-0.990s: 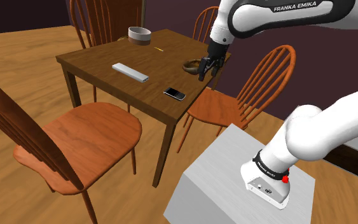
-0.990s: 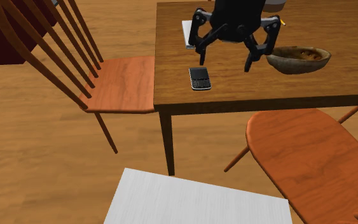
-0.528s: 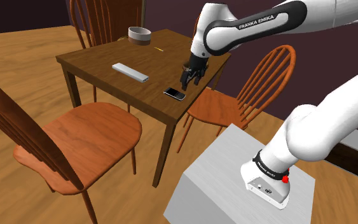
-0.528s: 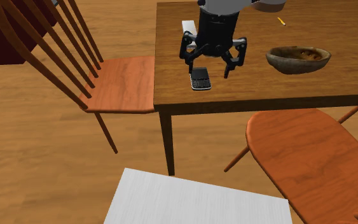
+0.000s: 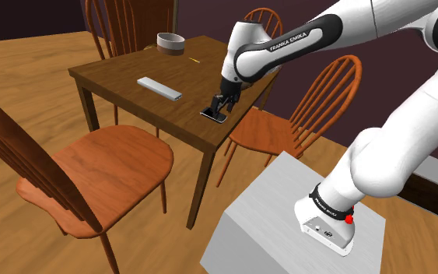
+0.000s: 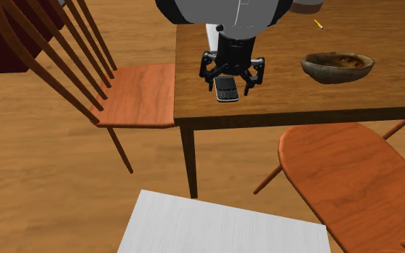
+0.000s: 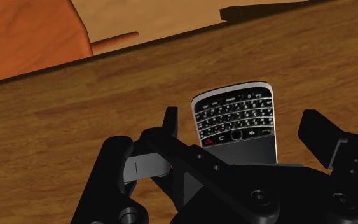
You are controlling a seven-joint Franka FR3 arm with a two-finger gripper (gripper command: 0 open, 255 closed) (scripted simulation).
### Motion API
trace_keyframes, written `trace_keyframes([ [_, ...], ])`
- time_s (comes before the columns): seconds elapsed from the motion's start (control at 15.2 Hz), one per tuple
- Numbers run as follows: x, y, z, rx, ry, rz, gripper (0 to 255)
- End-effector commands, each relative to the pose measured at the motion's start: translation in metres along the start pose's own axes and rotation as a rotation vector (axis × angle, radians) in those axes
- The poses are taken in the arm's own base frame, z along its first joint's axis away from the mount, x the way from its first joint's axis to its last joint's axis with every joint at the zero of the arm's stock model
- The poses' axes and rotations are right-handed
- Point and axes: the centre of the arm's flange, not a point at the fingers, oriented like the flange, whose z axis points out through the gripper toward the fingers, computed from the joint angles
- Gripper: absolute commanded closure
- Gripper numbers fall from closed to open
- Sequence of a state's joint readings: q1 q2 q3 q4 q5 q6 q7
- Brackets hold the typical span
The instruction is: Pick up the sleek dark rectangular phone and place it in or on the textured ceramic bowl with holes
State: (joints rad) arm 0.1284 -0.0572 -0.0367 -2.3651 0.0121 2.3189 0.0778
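Arm (image 5: 275,48) angled down, jaws spread astride the phone (image 6: 226,89)

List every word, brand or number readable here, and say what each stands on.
"FRANKA EMIKA": on the arm, along its dark band, in the shoulder view.
White lettering on the black ring at the arm's foot: too small to read.
Key marks on the phone, in the wrist view: too small to read.

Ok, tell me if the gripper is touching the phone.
Apart. In the wrist view the open gripper straddles the phone, bare table showing either side.
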Motion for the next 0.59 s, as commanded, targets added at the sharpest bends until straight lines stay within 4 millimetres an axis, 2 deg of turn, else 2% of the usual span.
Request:
trace_keyframes([
  [0.0,-0.001,0.0001,0.0098,0.0,0.001,0.0,0],
  [0.07,-0.001,0.0001,0.0181,0.0,0.001,0.0,0],
  [0.53,-0.001,0.0001,0.0181,0.0,0.001,0.0,0],
])
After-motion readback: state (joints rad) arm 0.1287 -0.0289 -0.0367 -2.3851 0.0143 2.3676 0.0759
